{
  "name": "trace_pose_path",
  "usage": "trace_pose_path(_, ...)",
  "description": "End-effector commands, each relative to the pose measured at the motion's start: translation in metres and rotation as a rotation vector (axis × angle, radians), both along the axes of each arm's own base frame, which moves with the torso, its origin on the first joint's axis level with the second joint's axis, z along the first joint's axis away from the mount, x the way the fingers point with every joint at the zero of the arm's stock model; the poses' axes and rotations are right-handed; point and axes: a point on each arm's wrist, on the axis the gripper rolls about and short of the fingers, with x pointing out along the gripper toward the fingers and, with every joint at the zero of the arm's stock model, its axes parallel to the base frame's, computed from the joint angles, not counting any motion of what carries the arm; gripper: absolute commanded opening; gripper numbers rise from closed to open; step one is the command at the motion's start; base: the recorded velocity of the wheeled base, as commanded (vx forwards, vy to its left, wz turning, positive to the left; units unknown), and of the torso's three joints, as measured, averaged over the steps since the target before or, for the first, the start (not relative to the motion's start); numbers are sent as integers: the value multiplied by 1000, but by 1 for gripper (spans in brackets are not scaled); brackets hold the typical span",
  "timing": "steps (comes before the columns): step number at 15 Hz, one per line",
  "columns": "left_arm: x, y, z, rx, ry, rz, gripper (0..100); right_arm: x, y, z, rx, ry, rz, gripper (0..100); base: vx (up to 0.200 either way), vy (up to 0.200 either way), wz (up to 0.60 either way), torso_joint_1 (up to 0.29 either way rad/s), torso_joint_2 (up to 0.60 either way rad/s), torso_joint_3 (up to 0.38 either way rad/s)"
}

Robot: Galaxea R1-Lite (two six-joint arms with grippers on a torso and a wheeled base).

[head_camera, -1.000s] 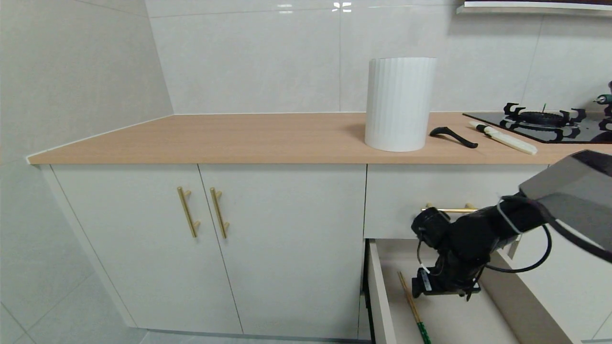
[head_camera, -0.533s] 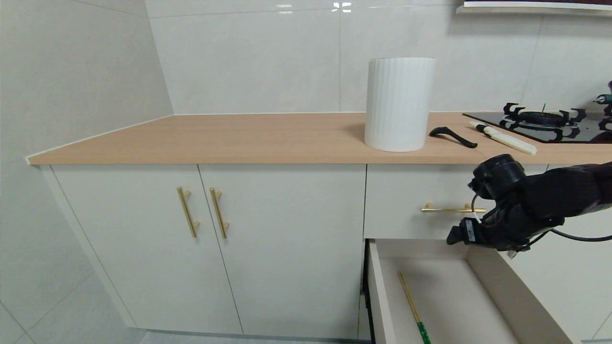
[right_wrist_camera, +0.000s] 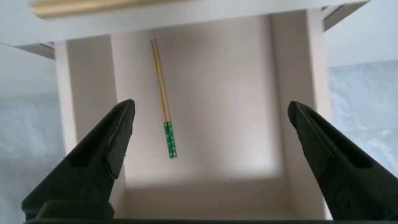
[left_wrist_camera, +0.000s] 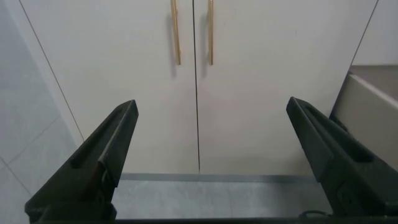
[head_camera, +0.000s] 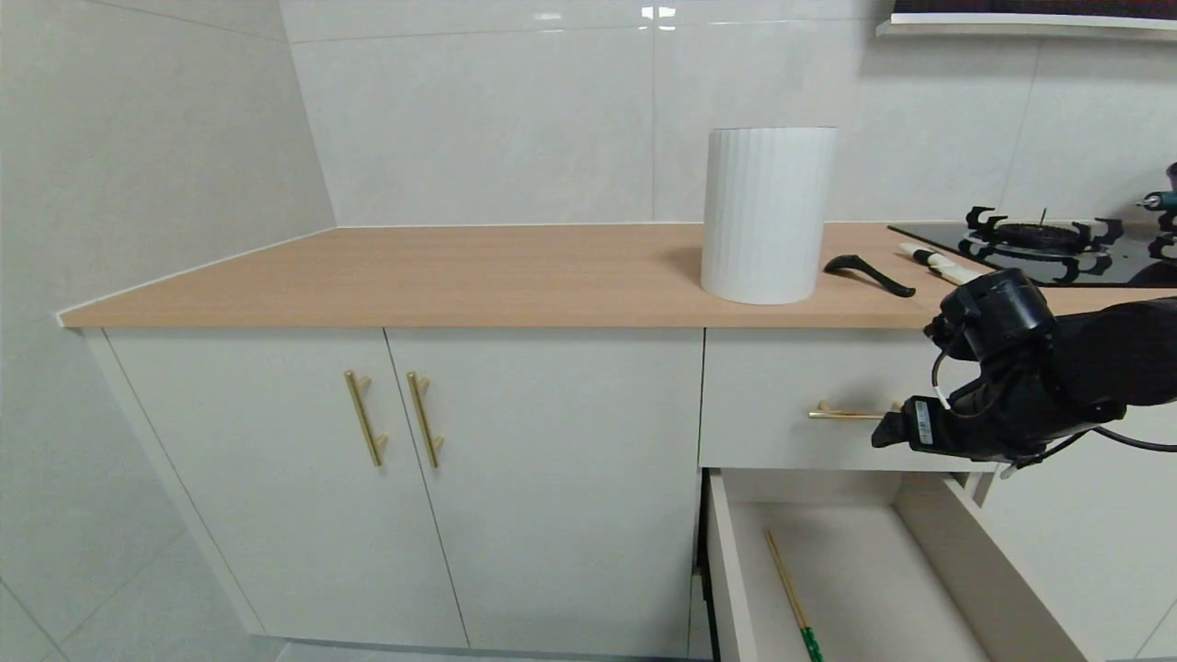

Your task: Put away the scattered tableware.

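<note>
A pair of wooden chopsticks (head_camera: 789,588) with green ends lies in the open lower drawer (head_camera: 726,570), near its left wall; the right wrist view looks down on the chopsticks (right_wrist_camera: 163,99) and the drawer (right_wrist_camera: 65,112). My right gripper (head_camera: 897,432) hangs above the drawer, in front of the gold handle (head_camera: 846,415) of the upper drawer, open and empty (right_wrist_camera: 211,162). A black utensil (head_camera: 869,274) and a white knife (head_camera: 938,262) lie on the wooden counter (head_camera: 460,276). My left gripper (left_wrist_camera: 211,162) is open and empty, low before the cabinet doors (left_wrist_camera: 249,93).
A tall white ribbed canister (head_camera: 765,216) stands on the counter left of the utensils. A black gas stove (head_camera: 1039,241) is at the far right. Two cabinet doors with gold handles (head_camera: 395,428) are on the left. Tiled walls enclose the counter.
My right gripper has risen out of the drawer, up and to the right, to the level of the upper drawer's handle. The chopsticks stay in the drawer. The head camera shifted slightly.
</note>
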Motion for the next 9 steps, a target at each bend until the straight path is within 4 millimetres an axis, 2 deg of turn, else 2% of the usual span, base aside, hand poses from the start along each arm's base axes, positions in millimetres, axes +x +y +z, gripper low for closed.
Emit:
trace_pose_path(1,0,0,0,0,0,0,100,0,0,0,0,0,0,100,0,0,0,22,-149,-271)
trace_pose_path(9,0,0,0,0,0,0,100,0,0,-1,-7,5,5,100,0,0,0,171,-483,-290)
